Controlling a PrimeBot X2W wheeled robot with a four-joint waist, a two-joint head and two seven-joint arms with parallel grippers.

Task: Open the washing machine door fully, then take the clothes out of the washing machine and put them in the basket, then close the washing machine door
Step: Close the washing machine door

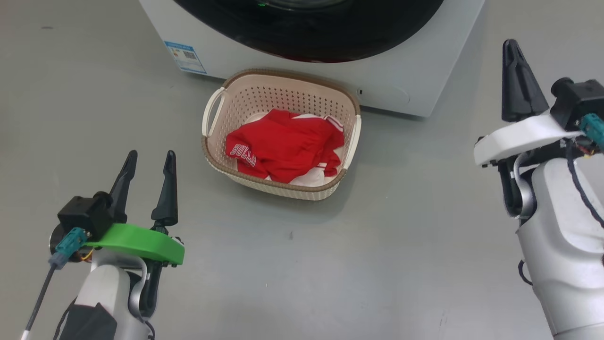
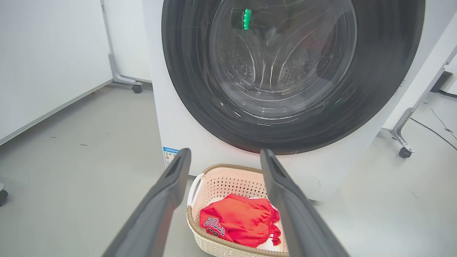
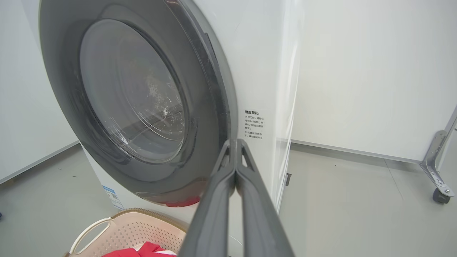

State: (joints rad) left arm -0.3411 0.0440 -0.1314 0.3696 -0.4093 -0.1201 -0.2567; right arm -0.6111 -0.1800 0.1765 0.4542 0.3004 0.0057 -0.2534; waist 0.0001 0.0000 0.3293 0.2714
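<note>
The white washing machine [image 1: 406,80] stands at the top of the head view, its black-rimmed round door [image 2: 285,75] flat against its front. Through the glass, a bare dimpled drum shows. On the floor right in front of it sits the cream basket [image 1: 283,80], holding the red clothes [image 1: 283,144] with white "BULLS" lettering and some white fabric. My left gripper [image 1: 150,157] is open and empty, down to the left of the basket. My right gripper [image 1: 512,45] is shut on nothing, to the right of the basket, near the machine's right corner.
Grey floor spreads to the left, right and front of the basket. White panels on castor feet [image 2: 136,88] stand behind and beside the machine, one castor [image 3: 442,195] at the far right. A cable [image 2: 439,123] trails on the floor to the machine's right.
</note>
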